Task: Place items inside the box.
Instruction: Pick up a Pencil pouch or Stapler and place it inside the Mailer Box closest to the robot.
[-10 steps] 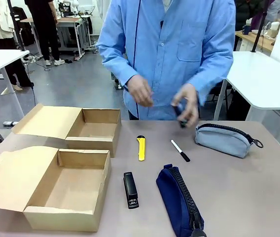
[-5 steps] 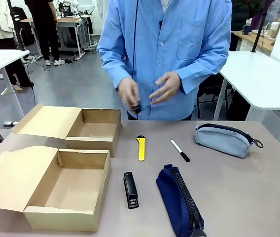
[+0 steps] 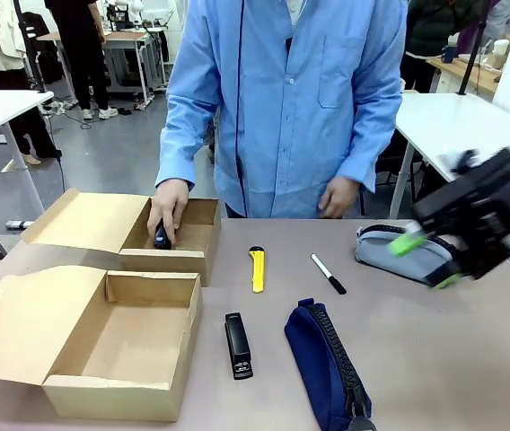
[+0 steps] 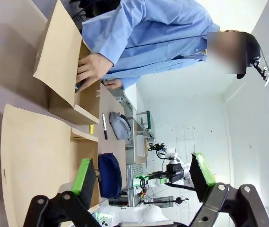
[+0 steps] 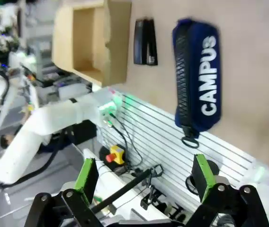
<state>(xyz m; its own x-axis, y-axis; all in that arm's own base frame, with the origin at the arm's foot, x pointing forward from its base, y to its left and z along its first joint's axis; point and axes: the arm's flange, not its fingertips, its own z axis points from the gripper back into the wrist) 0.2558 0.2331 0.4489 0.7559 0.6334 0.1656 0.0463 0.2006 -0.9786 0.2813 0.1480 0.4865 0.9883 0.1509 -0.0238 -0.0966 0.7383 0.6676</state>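
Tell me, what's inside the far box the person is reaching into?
The person's hand is inside the far box, gripping a small dark thing. The hand covers most of it, so I cannot tell what it is.

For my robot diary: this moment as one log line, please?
person's hand: in far box | right gripper: open, near grey pouch | left gripper: open

Toward the far right of the grey-brown surface (image 3: pixel 479 359): a light grey zip pouch (image 3: pixel 379 253), lying on its side, dark zipper along the top. At the far edge, a person (image 3: pixel 291 99) in a light blue button shirt. Farther back, white tables (image 3: pixel 479 148) to either side, on a grey floor (image 3: pixel 129 153).
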